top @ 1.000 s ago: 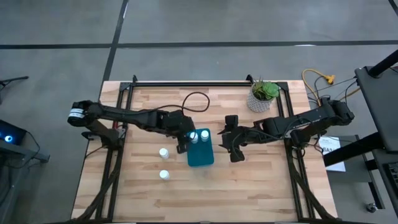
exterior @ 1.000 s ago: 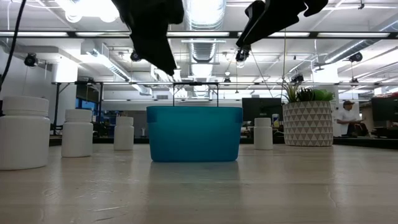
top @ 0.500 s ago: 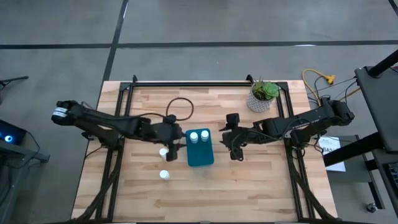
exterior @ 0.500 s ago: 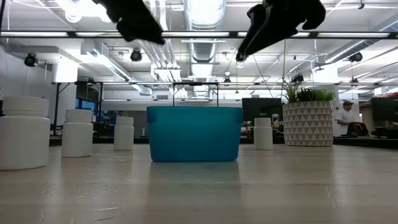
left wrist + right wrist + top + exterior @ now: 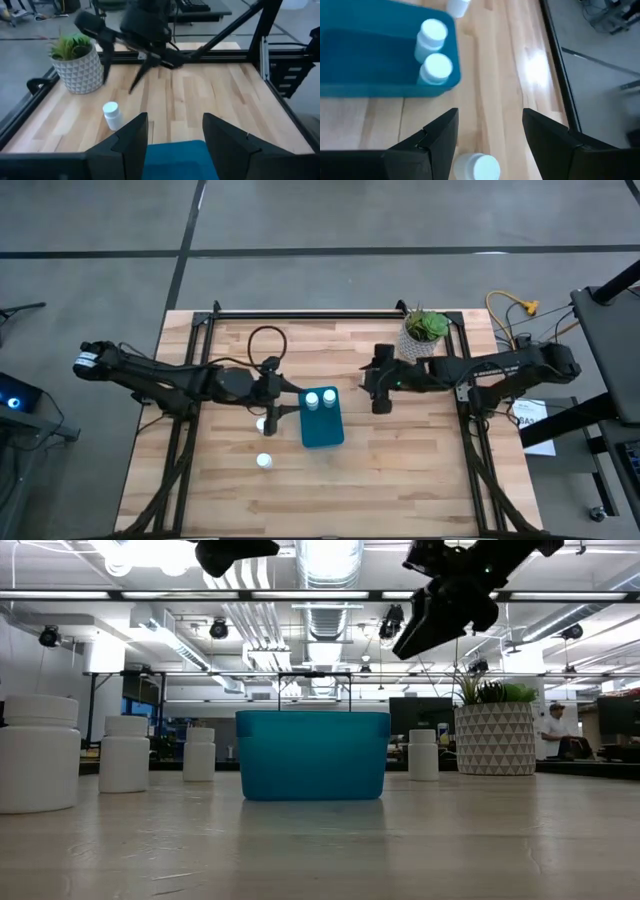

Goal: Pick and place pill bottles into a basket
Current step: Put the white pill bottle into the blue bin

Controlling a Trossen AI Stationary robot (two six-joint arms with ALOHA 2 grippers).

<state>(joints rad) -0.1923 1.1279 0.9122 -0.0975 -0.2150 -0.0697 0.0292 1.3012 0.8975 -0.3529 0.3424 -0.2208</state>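
Right tool [image 5: 487, 142] spread, empty, above a bottle [image 5: 476, 167]; next: lower, clench, carry to basket [image 5: 322, 420]; left tool [image 5: 172, 137] also spread.

Two small white capped pill bottles [image 5: 320, 398] stand in the teal-blue rectangular basket [image 5: 322, 426]; three more [image 5: 263, 443] stand left of it, below my left gripper [image 5: 270, 410].

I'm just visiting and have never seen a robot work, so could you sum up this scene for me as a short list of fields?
Basket: teal bin, mid-table
Bottles in basket: two, upright, side by side
Bottles on table: four, standing, as the low view shows
Left gripper: open, empty, raised at the basket's left side
Right gripper: open, empty, raised to the basket's right, above a loose bottle
Plant pot: back right corner of the table
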